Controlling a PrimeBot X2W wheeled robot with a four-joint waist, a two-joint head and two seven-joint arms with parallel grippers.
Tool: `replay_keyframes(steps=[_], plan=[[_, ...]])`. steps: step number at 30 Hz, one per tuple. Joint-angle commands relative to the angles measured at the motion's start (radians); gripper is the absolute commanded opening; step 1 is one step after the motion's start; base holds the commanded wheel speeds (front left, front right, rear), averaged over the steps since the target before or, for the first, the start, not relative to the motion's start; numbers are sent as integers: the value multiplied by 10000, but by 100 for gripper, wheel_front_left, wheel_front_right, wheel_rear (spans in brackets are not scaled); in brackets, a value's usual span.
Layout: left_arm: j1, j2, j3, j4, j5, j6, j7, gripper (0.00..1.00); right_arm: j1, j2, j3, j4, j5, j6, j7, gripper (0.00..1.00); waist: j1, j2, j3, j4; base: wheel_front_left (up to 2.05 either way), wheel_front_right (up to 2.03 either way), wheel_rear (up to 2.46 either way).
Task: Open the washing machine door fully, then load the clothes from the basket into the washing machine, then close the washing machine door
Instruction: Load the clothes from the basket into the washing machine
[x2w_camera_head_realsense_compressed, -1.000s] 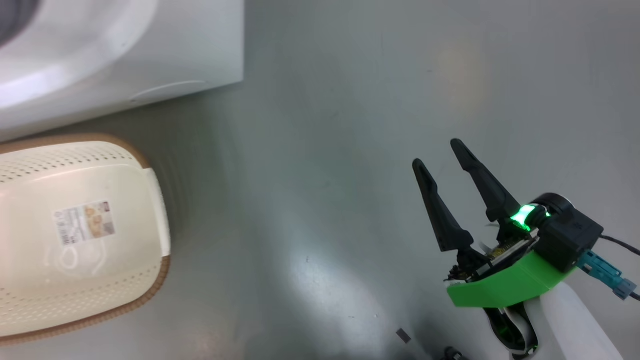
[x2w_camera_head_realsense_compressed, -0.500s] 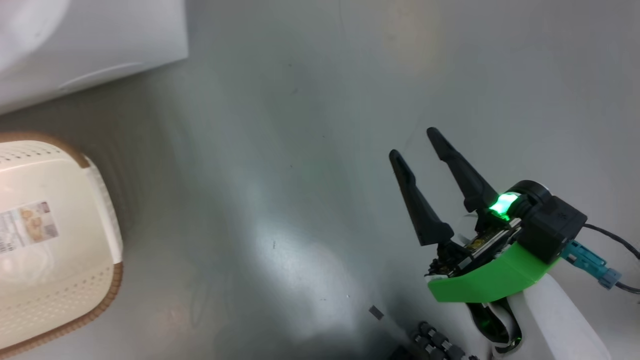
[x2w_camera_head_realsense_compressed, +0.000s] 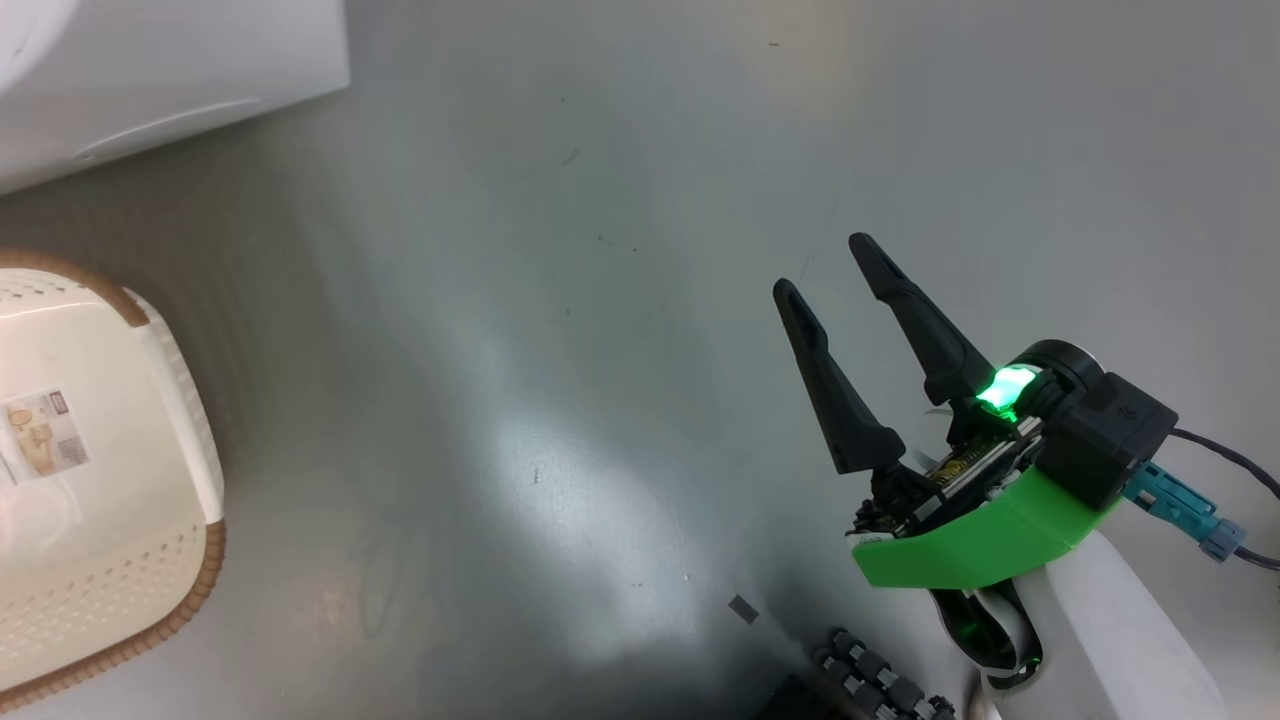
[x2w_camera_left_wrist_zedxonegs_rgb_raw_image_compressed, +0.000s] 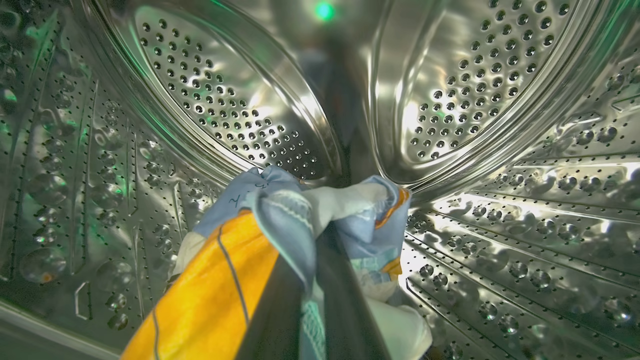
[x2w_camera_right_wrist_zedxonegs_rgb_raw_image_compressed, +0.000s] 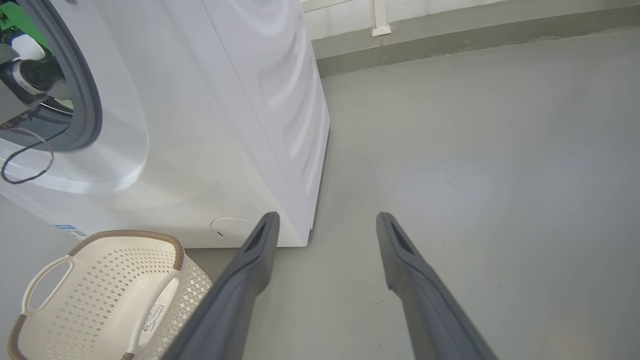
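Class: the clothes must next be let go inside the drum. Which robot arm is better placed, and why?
Left. The left gripper is shut on the clothes inside the steel drum. The right gripper hangs open over the floor, outside the washing machine.

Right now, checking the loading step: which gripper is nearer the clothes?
Left. The left gripper grips the clothes inside the drum; the right gripper hangs open over the floor outside.

Light blue and orange clothes (x2w_camera_left_wrist_zedxonegs_rgb_raw_image_compressed: 285, 225), shiny perforated steel drum (x2w_camera_left_wrist_zedxonegs_rgb_raw_image_compressed: 475, 90), cream perforated basket (x2w_camera_right_wrist_zedxonegs_rgb_raw_image_compressed: 85, 285) with brown rim, white washing machine (x2w_camera_right_wrist_zedxonegs_rgb_raw_image_compressed: 210, 125)
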Motion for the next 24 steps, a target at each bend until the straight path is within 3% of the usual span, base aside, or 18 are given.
replay_keyframes(steps=[1,2,3,4,5,14,24], plan=[[124,495,218,-170,-95,-54,84,25,214,-56,198,-182,72,16,-120,100,-1,0,-4,63,0,0,0],[124,491,206,-146,-129,-95,99,45,201,-66,197,-182,67,16,-120,100,-1,0,-12,89,0,0,0],[123,499,178,-106,-152,-141,158,82,189,-77,193,-180,60,16,-120,100,-1,0,-20,117,0,0,0],[123,499,178,-106,-152,-141,158,82,189,-77,193,-180,60,16,-120,100,-1,0,-20,117,0,0,0],[107,485,174,-77,-190,-165,187,100,174,-91,190,-188,52,16,-120,100,-1,0,-26,150,0,0,0],[303,231,26,28,-330,-244,-99,100,187,-272,-6,-278,-66,16,-120,100,-1,0,-242,594,0,0,0],[2114,-133,107,-934,-633,-166,-1056,100,515,-434,-490,-292,-256,16,-120,100,-1,0,-904,1131,0,0,0]])
